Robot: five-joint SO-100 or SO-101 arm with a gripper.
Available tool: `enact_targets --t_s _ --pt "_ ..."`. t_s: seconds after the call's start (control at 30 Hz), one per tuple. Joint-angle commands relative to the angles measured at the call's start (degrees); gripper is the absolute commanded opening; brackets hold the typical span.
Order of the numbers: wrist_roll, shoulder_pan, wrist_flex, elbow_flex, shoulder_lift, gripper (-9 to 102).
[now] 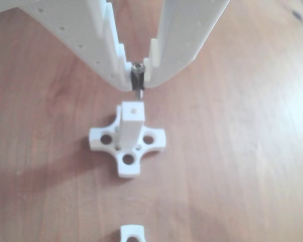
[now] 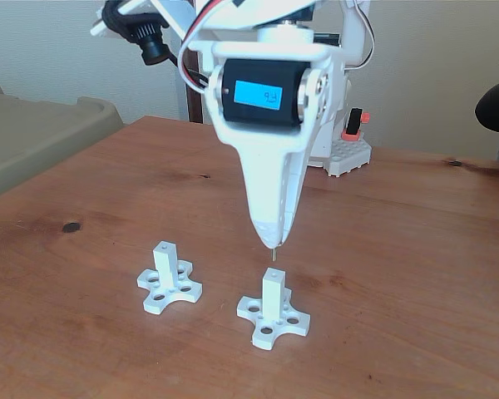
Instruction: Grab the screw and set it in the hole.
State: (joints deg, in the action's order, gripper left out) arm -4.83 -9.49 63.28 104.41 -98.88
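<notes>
My white gripper (image 1: 138, 80) is shut on the screw (image 1: 137, 78), gripping it near its dark socket head so the shank points down. Just below the screw tip stands a white post on a cross-shaped base (image 1: 127, 145), with the hole (image 1: 133, 109) in its square top face. In the fixed view the gripper (image 2: 273, 241) hangs straight over the right-hand post (image 2: 273, 299), and the screw (image 2: 274, 252) pokes out under the fingertips, its tip a short gap above the post top. The hole itself can just be made out in the fixed view.
A second white post on a cross base (image 2: 168, 283) stands to the left on the wooden table (image 2: 416, 274); its top edge peeks in at the bottom (image 1: 132, 234). The arm's base with a red part (image 2: 351, 137) sits at the back. A beige bin (image 2: 33, 137) lies far left.
</notes>
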Motion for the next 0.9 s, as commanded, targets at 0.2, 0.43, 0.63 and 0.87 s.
enact_targets --t_s 0.2,0.43,0.63,0.87 --pt "-0.53 -0.44 -2.02 0.44 -2.72 -4" --pt "-0.53 -0.26 -3.16 1.14 -1.93 -4" --pt "-0.53 -0.26 -3.25 1.58 -1.49 -4" --pt "-0.53 -0.35 -3.25 1.76 -1.32 -4"
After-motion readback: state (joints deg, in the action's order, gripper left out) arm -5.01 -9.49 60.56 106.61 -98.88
